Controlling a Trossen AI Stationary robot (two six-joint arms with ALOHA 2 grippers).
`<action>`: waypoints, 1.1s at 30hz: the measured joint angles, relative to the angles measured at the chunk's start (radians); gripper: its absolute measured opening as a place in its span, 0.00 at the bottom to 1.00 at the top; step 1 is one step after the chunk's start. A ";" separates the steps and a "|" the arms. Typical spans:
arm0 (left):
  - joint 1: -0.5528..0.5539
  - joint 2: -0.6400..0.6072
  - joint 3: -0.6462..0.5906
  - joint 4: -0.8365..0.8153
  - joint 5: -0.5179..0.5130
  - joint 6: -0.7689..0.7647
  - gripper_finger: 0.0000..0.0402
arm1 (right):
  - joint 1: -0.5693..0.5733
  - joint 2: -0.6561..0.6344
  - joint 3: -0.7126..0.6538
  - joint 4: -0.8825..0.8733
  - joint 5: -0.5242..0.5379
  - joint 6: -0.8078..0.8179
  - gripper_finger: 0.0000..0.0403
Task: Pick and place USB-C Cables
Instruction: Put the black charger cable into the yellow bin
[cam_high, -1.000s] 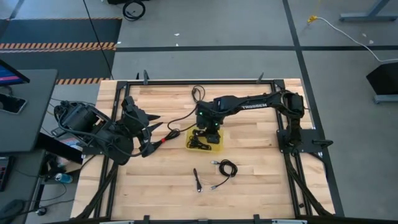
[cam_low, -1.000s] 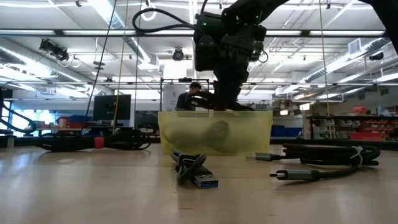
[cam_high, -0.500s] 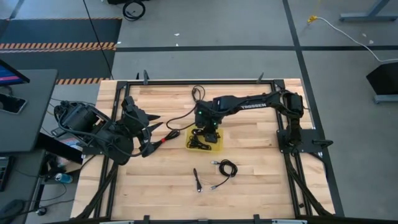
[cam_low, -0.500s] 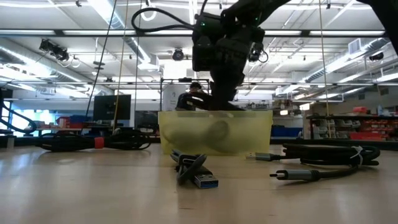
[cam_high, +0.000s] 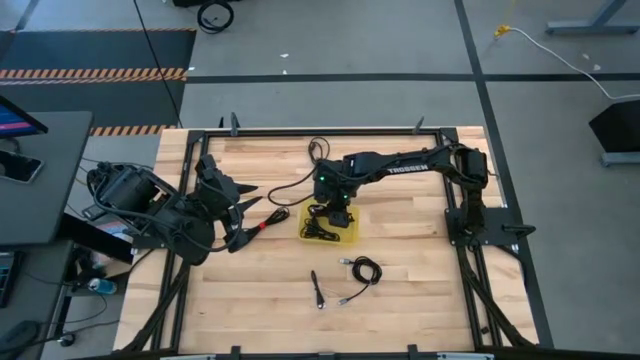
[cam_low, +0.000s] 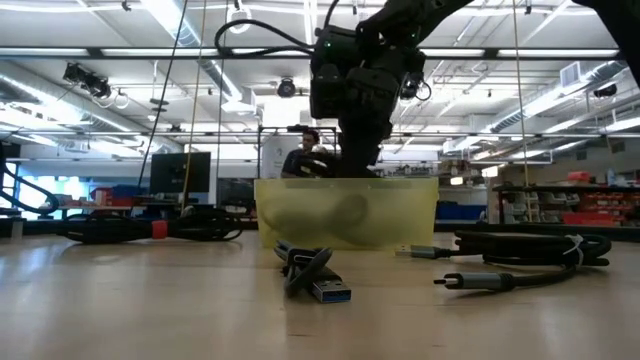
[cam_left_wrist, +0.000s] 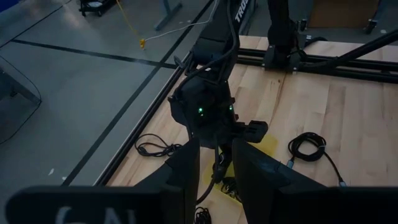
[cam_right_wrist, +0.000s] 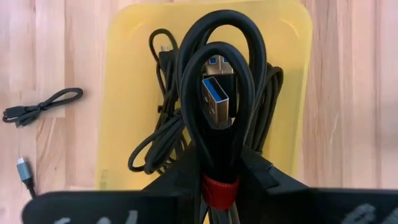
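Wood surface (cam_high: 400, 290) in a black frame. Right arm (cam_high: 400, 165) carries white lettering in the high view, "TROSSEN"; the left wrist view shows only the fragment "TRO". No other readable writing.

Yellow bin (cam_high: 352, 232) at mid-surface, one of them. Right tool (cam_high: 333, 213) hangs over it, fingers clamped on a looped black cable bundle (cam_right_wrist: 217, 93) with a red tie (cam_right_wrist: 219, 186); only the right wrist view shows that grip, plus the blue-tongued USB-A plug at the loop's centre. Same view: several more black cables (cam_right_wrist: 163, 134) lying in the bin, count unclear.

Loose cables on the surface, high view: four – a coil (cam_high: 365, 270) near the bin, a short straight one (cam_high: 316, 290), one along the far edge (cam_high: 318, 150), and the red-tipped one by the left tool. Low view adds a USB-A plug (cam_low: 328, 291) up front.

Left tool (cam_high: 240, 222) parked at the left side, partly open, empty; a red-tipped cable (cam_high: 272, 221) lies just beside it.

A person (cam_low: 300, 155) shows only in the low view, behind the bin.
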 joint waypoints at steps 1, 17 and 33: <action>0.000 0.000 0.000 0.000 0.000 0.000 0.26 | 0.000 0.000 -0.011 0.007 -0.004 0.007 0.16; 0.000 0.000 0.000 0.000 0.000 0.000 0.26 | 0.000 0.000 -0.177 0.138 -0.034 0.076 0.16; 0.000 0.000 0.000 0.000 0.000 0.000 0.26 | 0.000 -0.002 -0.191 0.165 -0.037 0.081 0.16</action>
